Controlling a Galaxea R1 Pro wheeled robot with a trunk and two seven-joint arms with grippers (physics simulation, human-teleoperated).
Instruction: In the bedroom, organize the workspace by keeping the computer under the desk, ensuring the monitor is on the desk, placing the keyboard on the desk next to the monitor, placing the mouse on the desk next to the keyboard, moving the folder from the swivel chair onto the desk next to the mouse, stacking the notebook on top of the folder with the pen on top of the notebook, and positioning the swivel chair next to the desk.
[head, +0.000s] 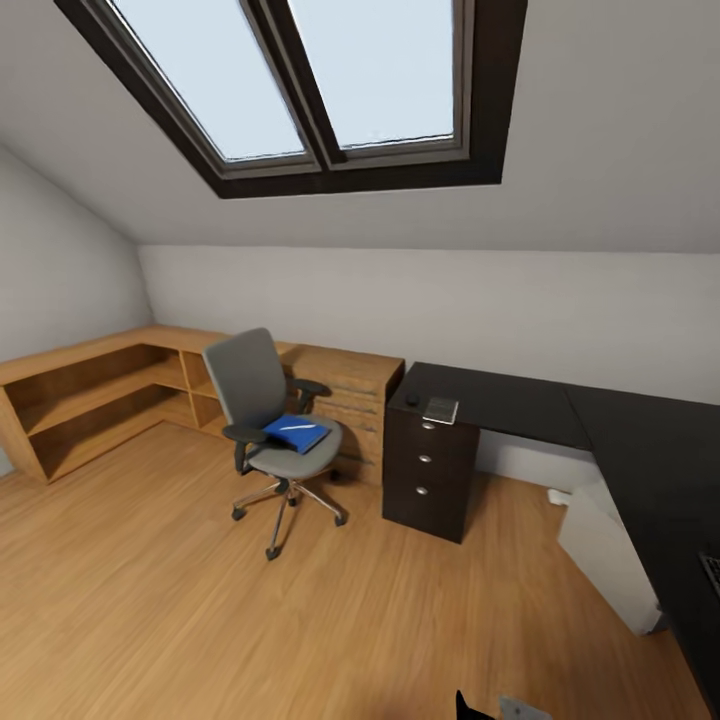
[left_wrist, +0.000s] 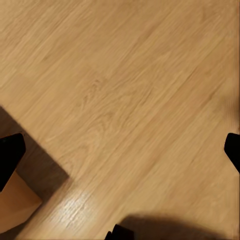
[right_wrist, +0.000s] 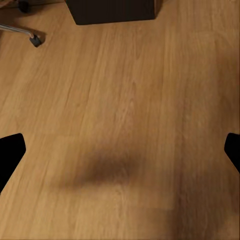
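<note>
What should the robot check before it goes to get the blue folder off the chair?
1. Folder lies on the swivel chair seat: ok.
2. Pen rests on the folder and could slide off when lifted: not ok.
3. Left tool is open and holds nothing, over bare floor: ok.
4. Right tool is open and holds nothing: ok.
5. Wooden floor between robot and chair is free of obstacles: ok.
6. Desk has a bare spot beside the mouse and notebook: ok.

Attic rm: skylight (head: 330, 80), wood floor (head: 200, 620), low oak shelving (head: 90, 395)
</note>
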